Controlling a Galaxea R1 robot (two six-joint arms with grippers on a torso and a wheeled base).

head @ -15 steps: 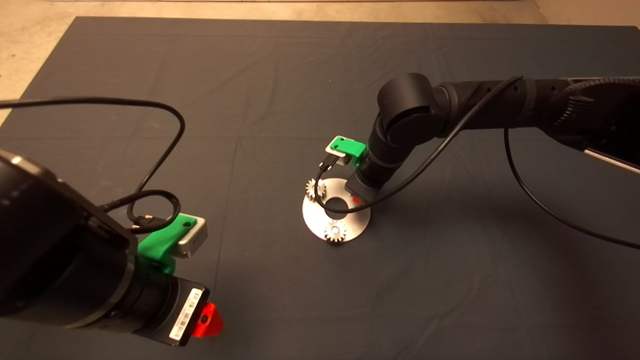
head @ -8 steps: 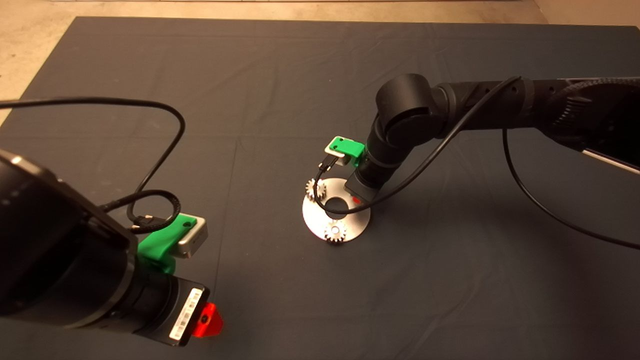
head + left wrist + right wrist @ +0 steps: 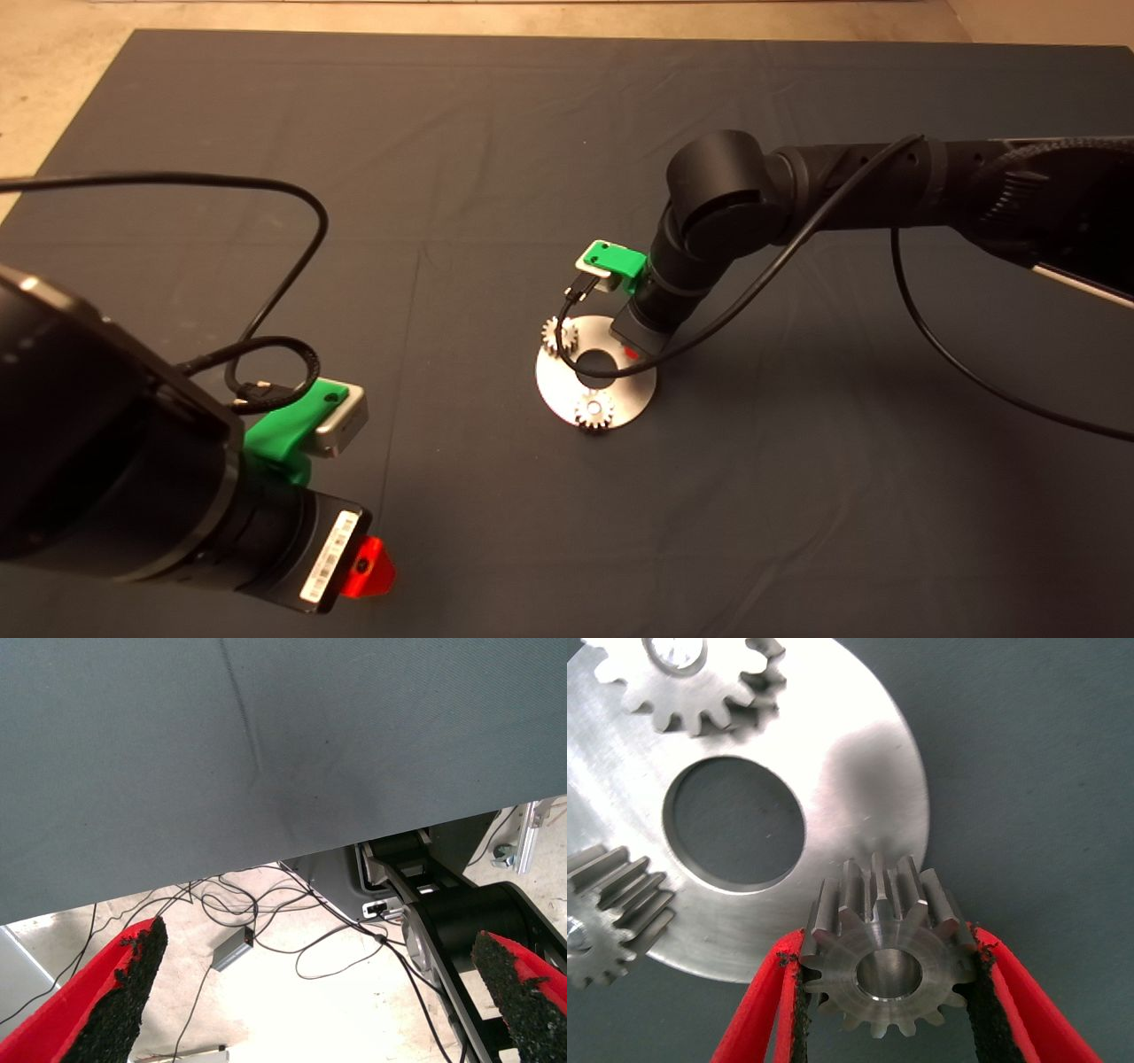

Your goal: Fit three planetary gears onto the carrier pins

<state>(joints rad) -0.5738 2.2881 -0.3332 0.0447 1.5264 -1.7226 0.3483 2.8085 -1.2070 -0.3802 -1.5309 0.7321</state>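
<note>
Left gripper [image 3: 368, 567]: parked well left of the carrier plate [image 3: 554, 390], fingers spread wide and empty, clear of the work.
Seated gears: one [image 3: 560, 335] on the plate's far-left pin, one [image 3: 594, 411] on its near pin.
Third gear [image 3: 888, 967]: pinched between the right gripper's [image 3: 890, 992] pads above the plate's right edge, bore upward, probably for lowering onto the last pin, which is hidden.

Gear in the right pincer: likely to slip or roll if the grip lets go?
Probably stiff and heavy for its size: the gear looks like solid machined metal. The right pincer grips it on its teeth between black pads, so slipping seems unlikely. Released on edge it might roll; flat, it should stay put.
</note>
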